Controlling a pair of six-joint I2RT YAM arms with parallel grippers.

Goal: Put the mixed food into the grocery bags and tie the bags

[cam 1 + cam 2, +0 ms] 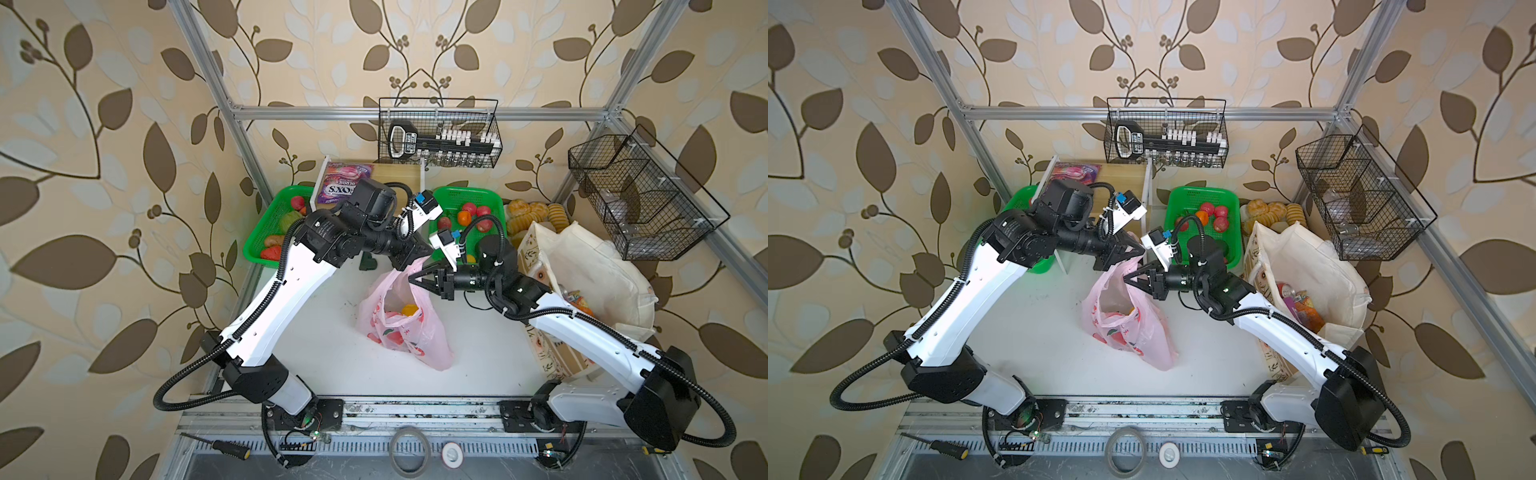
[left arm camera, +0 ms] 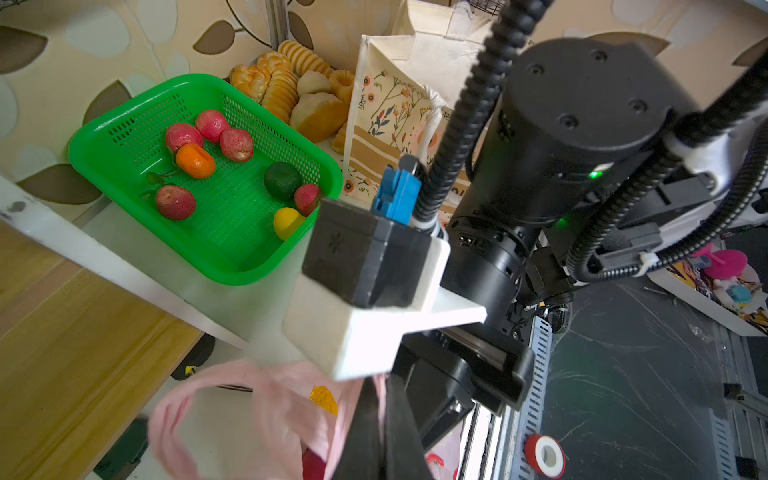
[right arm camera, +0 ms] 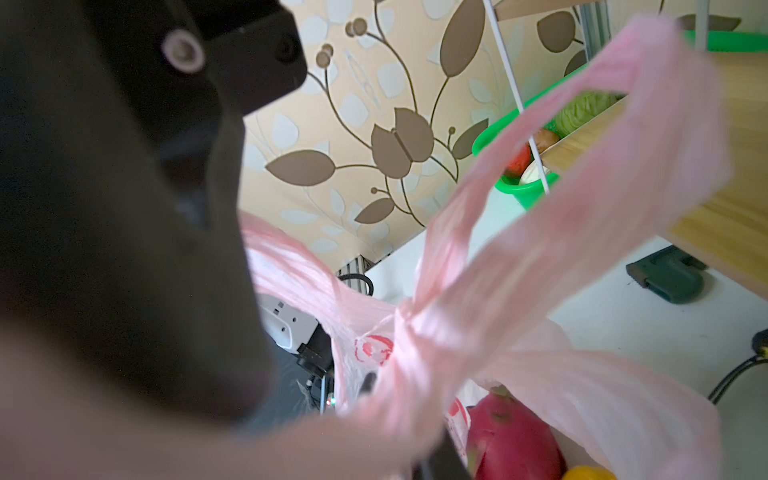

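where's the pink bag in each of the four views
Top view: pink bag mid-table, between the two arms.
Top view: same spot, mid-table between the arms.
Left wrist: its blurred handle loop, close to the camera.
Right wrist: its handles fill the view, dragon fruit inside.
Shared landmark: wood shelf.

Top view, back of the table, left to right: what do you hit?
Left green basket → purple packet → right green basket → rolls. Tote skipped: it overlaps the rolls.
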